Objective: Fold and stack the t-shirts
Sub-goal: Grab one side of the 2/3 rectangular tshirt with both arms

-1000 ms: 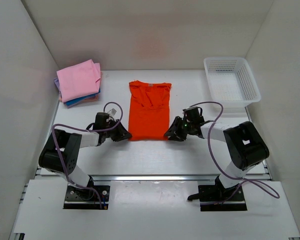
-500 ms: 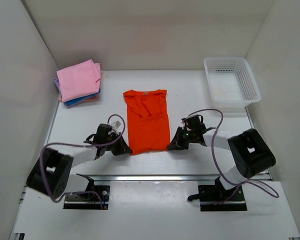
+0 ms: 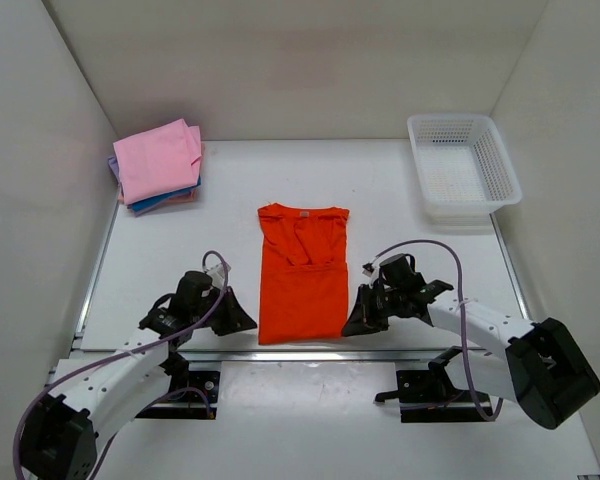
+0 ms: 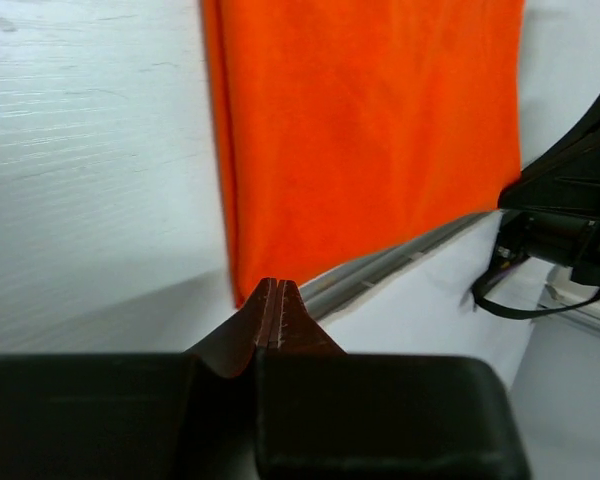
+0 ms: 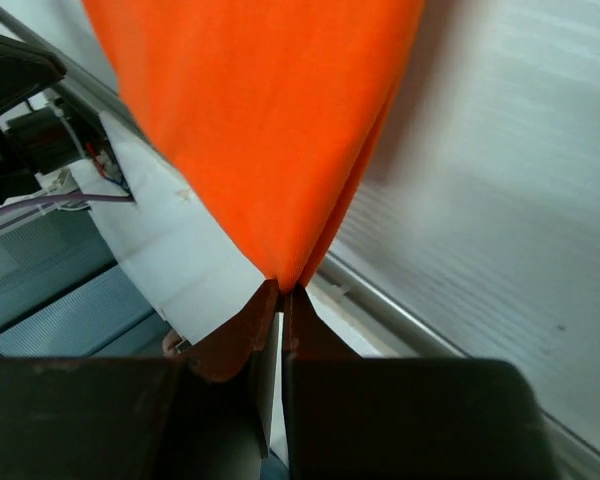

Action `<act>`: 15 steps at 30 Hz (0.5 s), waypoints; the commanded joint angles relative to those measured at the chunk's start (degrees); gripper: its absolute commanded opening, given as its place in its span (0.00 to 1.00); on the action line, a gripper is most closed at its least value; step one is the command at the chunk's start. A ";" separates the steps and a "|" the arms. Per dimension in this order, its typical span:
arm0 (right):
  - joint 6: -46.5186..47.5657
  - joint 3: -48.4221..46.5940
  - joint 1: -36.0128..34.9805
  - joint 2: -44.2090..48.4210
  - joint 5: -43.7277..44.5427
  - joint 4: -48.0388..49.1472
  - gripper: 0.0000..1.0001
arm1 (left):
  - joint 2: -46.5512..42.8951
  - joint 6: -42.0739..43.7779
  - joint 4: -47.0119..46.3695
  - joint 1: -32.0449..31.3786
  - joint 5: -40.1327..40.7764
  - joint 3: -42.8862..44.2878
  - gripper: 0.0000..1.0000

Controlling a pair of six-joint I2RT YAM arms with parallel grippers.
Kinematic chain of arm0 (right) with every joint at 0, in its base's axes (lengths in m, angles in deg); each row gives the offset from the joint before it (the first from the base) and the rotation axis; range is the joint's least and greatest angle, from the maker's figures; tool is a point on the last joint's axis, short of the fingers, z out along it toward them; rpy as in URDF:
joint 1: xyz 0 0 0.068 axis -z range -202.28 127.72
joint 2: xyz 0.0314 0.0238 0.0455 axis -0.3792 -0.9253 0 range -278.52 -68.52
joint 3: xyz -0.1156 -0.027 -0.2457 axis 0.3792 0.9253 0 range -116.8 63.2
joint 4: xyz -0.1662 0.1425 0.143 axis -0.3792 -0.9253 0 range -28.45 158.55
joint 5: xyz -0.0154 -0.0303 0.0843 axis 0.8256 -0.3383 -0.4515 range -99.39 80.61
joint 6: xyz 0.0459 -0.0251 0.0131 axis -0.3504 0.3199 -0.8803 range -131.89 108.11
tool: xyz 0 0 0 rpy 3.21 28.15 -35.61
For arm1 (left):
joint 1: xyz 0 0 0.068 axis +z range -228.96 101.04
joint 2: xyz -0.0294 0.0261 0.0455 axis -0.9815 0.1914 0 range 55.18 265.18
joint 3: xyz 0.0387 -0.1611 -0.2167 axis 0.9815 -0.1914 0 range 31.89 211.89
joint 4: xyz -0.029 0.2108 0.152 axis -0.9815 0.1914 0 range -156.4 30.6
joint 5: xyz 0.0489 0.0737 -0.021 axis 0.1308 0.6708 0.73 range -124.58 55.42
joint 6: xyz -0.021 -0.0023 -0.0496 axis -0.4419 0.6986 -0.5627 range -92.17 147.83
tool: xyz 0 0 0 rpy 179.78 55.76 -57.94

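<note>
Holding the left hand shut and empty just beside the near left corner of the orange t-shirt (image 3: 302, 285), and clamping the near right corner in the right hand (image 3: 353, 322), pinched fully together on the hem. Finding that shirt lying flat and lengthwise on the middle of the tabletop (image 3: 180, 250), collar at the far end, hem at the near edge between both hands. Noting a pink-topped stack of folded t-shirts (image 3: 158, 160) well apart at the far left corner and a white mesh basket (image 3: 464, 165) at the far right.
</note>
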 commanded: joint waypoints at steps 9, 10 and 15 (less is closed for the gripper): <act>2.18 -2.05 1.96 -1.78 -3.74 -0.45 0.00 | -2.57 -4.70 -1.23 -1.62 -2.37 -2.89 0.51; 2.09 -2.05 1.35 -2.48 -3.83 -0.01 0.00 | -2.75 -6.03 -2.81 -2.15 -2.38 -4.38 0.47; 1.82 -3.01 0.90 -4.33 -4.01 1.49 0.00 | -0.83 -8.85 -7.56 -5.05 -0.27 -6.42 0.52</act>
